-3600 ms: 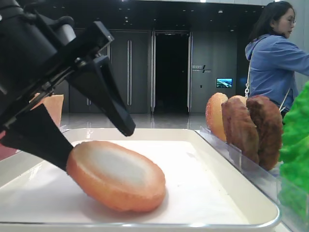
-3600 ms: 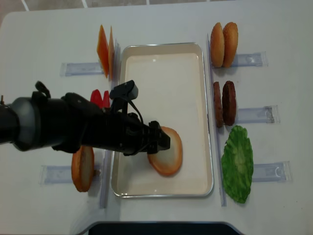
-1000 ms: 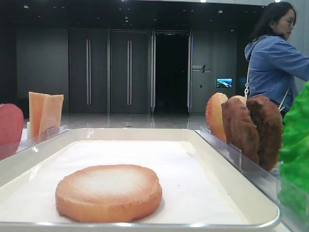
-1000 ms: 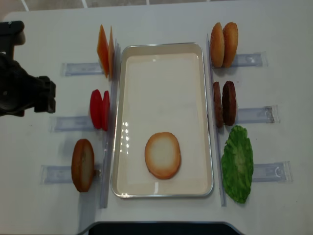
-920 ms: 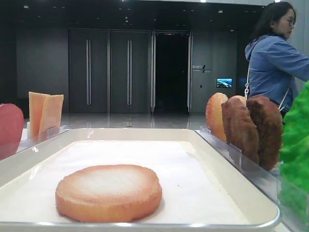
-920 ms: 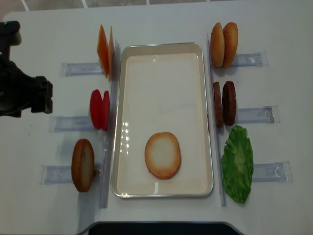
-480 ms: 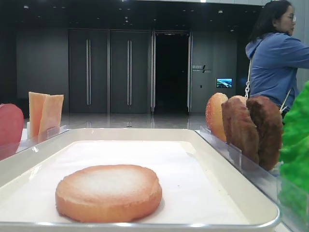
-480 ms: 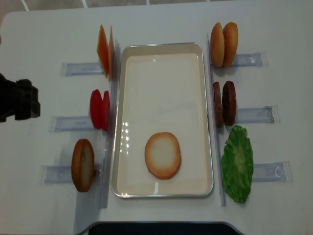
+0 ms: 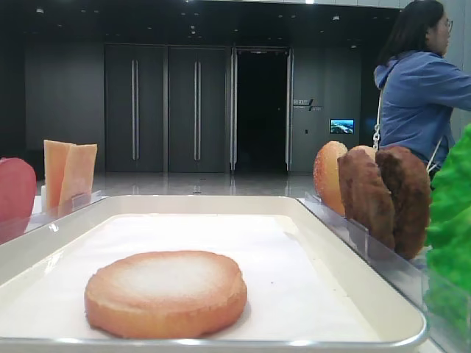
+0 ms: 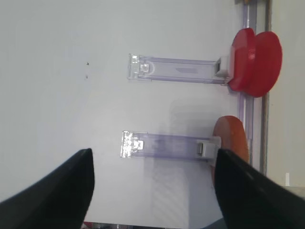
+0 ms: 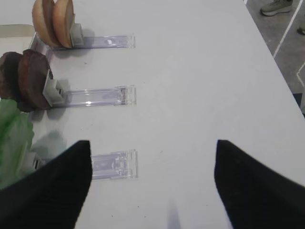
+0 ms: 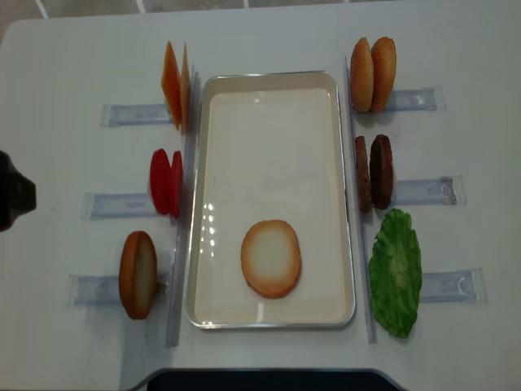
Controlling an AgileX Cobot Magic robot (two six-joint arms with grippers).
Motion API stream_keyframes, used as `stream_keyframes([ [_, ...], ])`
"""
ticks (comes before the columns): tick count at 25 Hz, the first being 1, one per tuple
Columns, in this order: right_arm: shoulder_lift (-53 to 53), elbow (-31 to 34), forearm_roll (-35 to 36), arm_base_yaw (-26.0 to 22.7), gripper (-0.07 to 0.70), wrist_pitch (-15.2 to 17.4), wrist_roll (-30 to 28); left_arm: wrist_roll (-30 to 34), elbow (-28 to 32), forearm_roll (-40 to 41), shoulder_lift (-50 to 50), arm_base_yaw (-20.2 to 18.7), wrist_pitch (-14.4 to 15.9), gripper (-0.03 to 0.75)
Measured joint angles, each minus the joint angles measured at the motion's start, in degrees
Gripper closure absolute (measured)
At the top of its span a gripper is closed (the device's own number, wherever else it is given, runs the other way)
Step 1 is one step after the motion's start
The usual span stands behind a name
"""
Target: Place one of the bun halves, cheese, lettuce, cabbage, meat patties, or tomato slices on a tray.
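Note:
One bun half [image 12: 271, 258] [image 9: 165, 293] lies flat, pale face up, in the near part of the cream tray [image 12: 273, 80] [image 9: 221, 200]. Another bun half [image 12: 137, 274] [image 10: 231, 143] stands on edge in a holder left of the tray. My left gripper [image 10: 152, 186] hovers open over bare table left of that holder, holding nothing. Only a dark bit of the left arm [image 12: 12, 202] shows overhead. My right gripper [image 11: 152, 181] is open and empty over the table right of the lettuce [image 11: 12, 138] [image 12: 396, 271].
Left of the tray stand cheese slices [image 12: 175, 81] and tomato slices [image 12: 165, 182] [image 10: 255, 62]. On its right are two bun halves [image 12: 372, 73] and meat patties [image 12: 374, 171] [image 11: 26, 78]. Clear holders [image 12: 423, 99] stick outward. A person in blue [image 9: 423, 95] stands behind.
The left gripper has let go of the bun half, which now lies flat on the tray. The arm has drawn away to the left, almost out of the overhead view.

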Motion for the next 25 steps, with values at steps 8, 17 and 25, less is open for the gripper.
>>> stream_keyframes([
  [8, 0.0, 0.0, 0.0, 0.0, 0.095, 0.0, 0.0, 2.37, 6.43, -1.45, -10.11, 0.0, 0.68, 0.118],
  [17, 0.0, 0.0, 0.0, 0.0, 0.095, 0.0, 0.0, 3.32, 19.25, -2.32, -25.6, 0.0, -1.16, 0.118],
  [25, 0.0, 0.0, 0.0, 0.0, 0.095, 0.0, 0.0, 4.35, 23.08, -2.79, -37.32, 0.0, -1.36, 0.118],
])
